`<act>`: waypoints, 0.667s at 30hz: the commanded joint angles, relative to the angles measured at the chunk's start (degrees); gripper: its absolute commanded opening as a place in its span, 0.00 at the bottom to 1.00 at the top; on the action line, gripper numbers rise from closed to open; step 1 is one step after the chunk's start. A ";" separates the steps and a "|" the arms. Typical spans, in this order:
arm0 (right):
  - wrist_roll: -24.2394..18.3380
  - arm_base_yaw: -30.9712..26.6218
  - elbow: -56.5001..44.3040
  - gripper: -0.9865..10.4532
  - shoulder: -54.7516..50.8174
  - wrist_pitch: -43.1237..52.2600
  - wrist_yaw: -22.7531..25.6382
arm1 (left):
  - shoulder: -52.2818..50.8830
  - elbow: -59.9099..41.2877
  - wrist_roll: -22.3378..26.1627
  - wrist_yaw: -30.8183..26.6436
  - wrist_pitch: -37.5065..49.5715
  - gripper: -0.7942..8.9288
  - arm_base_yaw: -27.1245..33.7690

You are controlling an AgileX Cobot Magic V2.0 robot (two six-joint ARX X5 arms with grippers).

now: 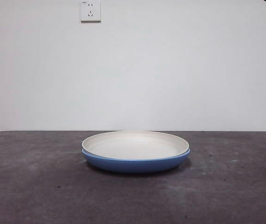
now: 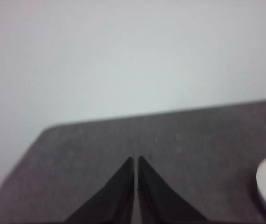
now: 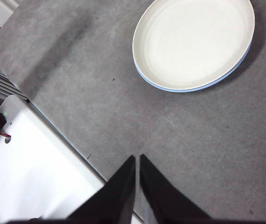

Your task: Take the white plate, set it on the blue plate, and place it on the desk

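- Left gripper [image 2: 136, 161]: jaws closed to a hairline slit, tips nearly meeting; holds nothing and touches nothing; hangs above bare table [image 2: 170, 140], with the plates only just showing at the edge of its wrist view
- Right gripper [image 3: 137, 159]: jaws likewise closed to a thin slit, empty; hangs over the table's near edge, well apart from the plates
- White plate [image 1: 135, 144]: round, shallow, cream-white, plain smooth rim; lies upright, open face up, nested in the blue plate; its rim reaches about as far out as the blue one's on the front view's right
- Blue plate [image 1: 135, 164]: glossy medium blue, about as wide as the white one; rests flat on the table, under the white plate; only its outer wall shows as a band below the white rim
- Being round, neither plate has a long axis or pointing direction
- Table [image 1: 35, 186]: dark grey-brown, matte, faint pale specks; the stack stands near its middle in the front view
- Wall socket [image 1: 90, 10]: white, on the pale wall behind
- White panel [image 3: 30, 163]: beside the table edge in the right wrist view
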 commanded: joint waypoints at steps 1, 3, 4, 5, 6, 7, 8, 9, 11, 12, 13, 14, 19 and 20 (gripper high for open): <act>-0.85 0.39 0.66 0.09 0.33 0.57 -0.13 | -1.64 -3.50 0.87 -0.13 0.50 0.10 0.11; -0.85 0.39 0.66 0.09 0.33 0.57 -0.11 | -2.51 -5.46 0.87 -0.13 0.50 0.10 0.11; -0.85 0.39 0.66 0.09 0.33 0.57 -0.11 | -2.99 -6.40 0.87 -0.15 0.50 0.10 0.11; -0.85 0.39 0.66 0.09 0.33 0.57 -0.13 | -3.45 -7.17 0.87 -0.15 0.46 0.10 0.11; -0.85 0.39 0.66 0.09 0.33 0.57 -0.13 | -3.91 -7.82 0.90 -0.15 0.39 0.10 0.11; -0.85 0.39 0.66 0.09 0.33 0.57 -0.13 | -4.42 -8.46 0.90 -0.15 0.33 0.10 0.11; -0.85 0.39 0.66 0.09 0.33 0.57 -0.13 | -4.90 -9.05 0.92 -0.17 0.33 0.10 0.11; -0.85 0.39 0.66 0.09 0.33 0.57 -0.13 | -5.33 -9.57 0.90 -0.17 0.33 0.10 0.11; -0.85 0.39 0.66 0.09 0.33 0.57 -0.13 | -6.45 -10.80 0.90 -0.17 0.33 0.10 0.11; -0.85 0.39 0.66 0.09 0.33 0.57 -0.13 | -6.88 -11.26 0.87 -0.17 0.31 0.10 0.11; -0.85 0.39 0.66 0.09 0.33 0.57 -0.11 | -7.41 -11.65 0.87 -0.15 0.07 0.10 0.11; -0.85 0.39 0.66 0.09 0.33 0.57 -0.13 | -7.87 -11.98 0.87 -0.17 -0.13 0.10 0.11; -0.85 0.39 0.66 0.09 0.33 0.57 -0.13 | -9.33 -12.70 0.94 -0.17 -3.26 0.10 0.11; -0.85 0.39 0.66 0.09 0.33 0.55 -0.13 | -9.33 -12.83 0.92 -0.17 -3.98 0.10 0.11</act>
